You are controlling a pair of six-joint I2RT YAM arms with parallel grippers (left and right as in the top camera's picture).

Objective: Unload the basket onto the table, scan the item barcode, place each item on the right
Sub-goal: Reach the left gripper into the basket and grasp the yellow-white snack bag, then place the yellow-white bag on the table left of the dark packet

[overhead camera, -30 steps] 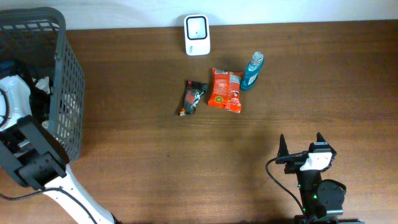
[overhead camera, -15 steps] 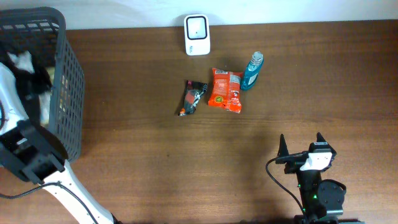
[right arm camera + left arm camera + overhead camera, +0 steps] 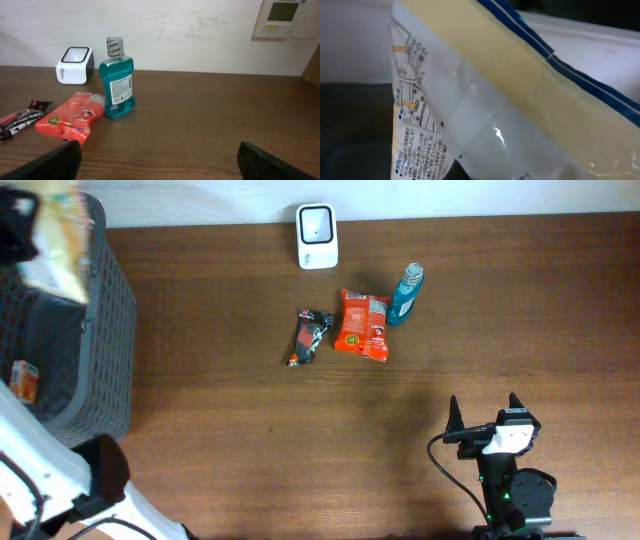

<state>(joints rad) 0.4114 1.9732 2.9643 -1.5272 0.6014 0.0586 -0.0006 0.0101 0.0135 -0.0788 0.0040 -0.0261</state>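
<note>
The item is a pale yellow and clear packet [image 3: 55, 240] with a blue stripe and printed text. It hangs blurred above the far rim of the basket at the top left. My left gripper [image 3: 18, 232] is shut on it, and its fingers are mostly hidden. The packet [image 3: 485, 90] fills the left wrist view, close to the lens. The white barcode scanner [image 3: 317, 236] stands at the table's far edge, and the right wrist view shows the scanner [image 3: 75, 64] too. My right gripper [image 3: 485, 420] rests open and empty at the near right, its fingertips [image 3: 55, 160] far apart.
A grey mesh basket [image 3: 105, 330] stands at the left with a small orange box [image 3: 24, 380] inside. Near the scanner lie a black packet [image 3: 310, 337], a red pouch [image 3: 363, 326] and a teal mouthwash bottle [image 3: 406, 293].
The left arm has risen out of the basket toward the far left corner, its jaws closing on the packet and carrying it up. The right arm has not moved.
</note>
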